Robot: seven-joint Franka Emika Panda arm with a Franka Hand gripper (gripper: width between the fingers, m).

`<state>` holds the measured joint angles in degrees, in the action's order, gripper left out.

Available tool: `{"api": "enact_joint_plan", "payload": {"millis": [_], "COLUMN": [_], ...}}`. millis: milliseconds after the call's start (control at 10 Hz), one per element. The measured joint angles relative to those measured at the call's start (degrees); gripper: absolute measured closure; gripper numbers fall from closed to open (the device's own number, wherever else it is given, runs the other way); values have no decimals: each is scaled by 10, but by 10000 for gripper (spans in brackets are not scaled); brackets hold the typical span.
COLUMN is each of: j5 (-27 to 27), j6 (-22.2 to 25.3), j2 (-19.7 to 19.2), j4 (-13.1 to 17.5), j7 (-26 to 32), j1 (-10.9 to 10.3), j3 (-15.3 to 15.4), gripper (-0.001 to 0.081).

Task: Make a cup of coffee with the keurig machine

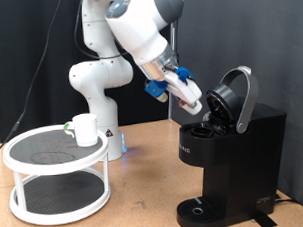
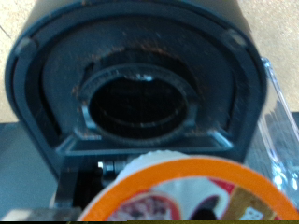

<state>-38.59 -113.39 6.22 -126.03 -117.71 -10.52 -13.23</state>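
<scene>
Right now the gripper (image 1: 198,104) pinches an orange-rimmed pod (image 2: 182,191) at the keurig machine's (image 1: 233,151) open lid; cup (image 1: 84,129) sits at nine o'clock.

The wrist view looks straight into the open brew head of the keurig machine (image 2: 140,84). Its black, rounded housing fills most of the picture, with a grey rim running around the outer edge. At the centre sits the round pod chamber (image 2: 138,103), a dark ring-shaped opening with brownish specks of coffee residue along its upper edge. Close to the camera, blurred, a coffee pod (image 2: 182,191) shows its orange rim and printed foil lid, lying just in front of the chamber opening. The gripper's fingers cannot be made out here.
</scene>
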Motion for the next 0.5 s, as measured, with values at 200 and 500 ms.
{"api": "enact_joint_plan", "payload": {"millis": [200, 500], "j5": [0, -2], "j6": [-20, -33], "j2": [-15, -30], "j4": [-3, -4], "j7": [1, 1], "j1": [0, 0], "j3": [9, 17], "gripper": [417, 417]}}
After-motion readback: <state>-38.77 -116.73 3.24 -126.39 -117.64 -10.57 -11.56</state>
